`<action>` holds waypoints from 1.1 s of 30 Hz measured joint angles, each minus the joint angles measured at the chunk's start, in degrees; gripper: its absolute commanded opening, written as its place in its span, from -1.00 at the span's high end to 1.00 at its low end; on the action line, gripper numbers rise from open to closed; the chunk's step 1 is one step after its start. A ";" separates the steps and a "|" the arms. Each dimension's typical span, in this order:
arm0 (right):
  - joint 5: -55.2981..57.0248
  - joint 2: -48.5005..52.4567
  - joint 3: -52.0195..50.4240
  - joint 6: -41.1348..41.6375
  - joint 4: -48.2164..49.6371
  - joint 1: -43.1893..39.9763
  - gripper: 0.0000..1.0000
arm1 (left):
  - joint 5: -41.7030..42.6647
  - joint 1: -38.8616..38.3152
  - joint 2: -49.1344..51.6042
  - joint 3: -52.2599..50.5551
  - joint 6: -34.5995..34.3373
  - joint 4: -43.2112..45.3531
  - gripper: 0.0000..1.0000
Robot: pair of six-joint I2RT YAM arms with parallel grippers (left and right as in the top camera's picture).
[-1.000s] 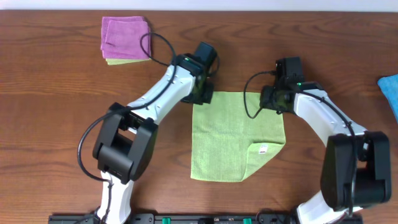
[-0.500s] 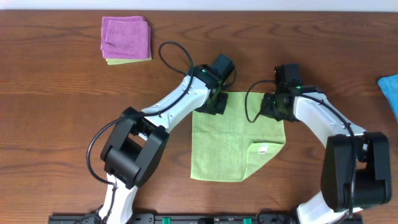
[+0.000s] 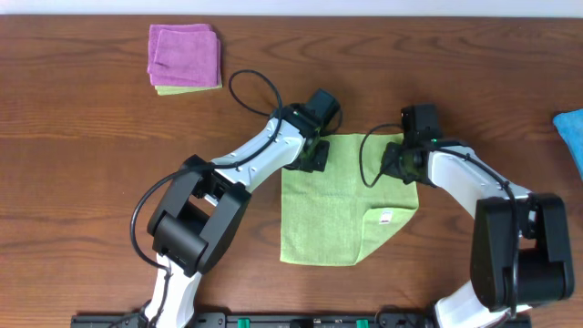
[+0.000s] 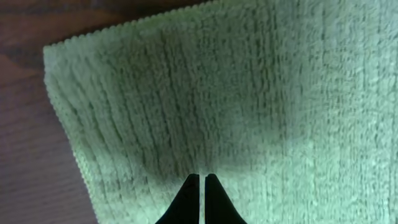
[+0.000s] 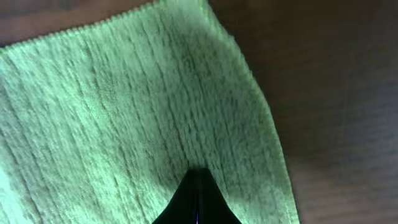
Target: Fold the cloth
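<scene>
On the far left corner: left hand (image 4: pixel 202 186) clenched, tips apparently resting on the cloth (image 3: pixel 332 210).
Far right corner: right hand (image 5: pixel 196 180) likewise clenched on the pile.
Cloth: flat on the bench (image 3: pixel 91 164), centre, near right corner turned over.
Change: left hand had shifted right, onto the fabric; cloth had not moved.
Meaning: neither far corner gripped; fold not begun.

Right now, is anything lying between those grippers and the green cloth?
Nothing visible. The left gripper and right gripper are both shut, tips right at the cloth near its far corners, with only bare fabric around them.
</scene>
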 measured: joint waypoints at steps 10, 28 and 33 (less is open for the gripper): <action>0.02 0.00 -0.46 -0.09 8.09 0.00 0.97 | -1.46 1.51 0.04 -3.41 -1.14 6.51 0.88; -0.26 4.15 -0.57 -0.26 17.68 0.09 0.97 | -0.74 5.46 1.53 -2.86 -1.31 12.04 0.88; -0.35 5.27 -0.57 -0.28 21.31 0.24 0.97 | -0.94 5.55 1.66 -2.84 -1.31 12.87 0.88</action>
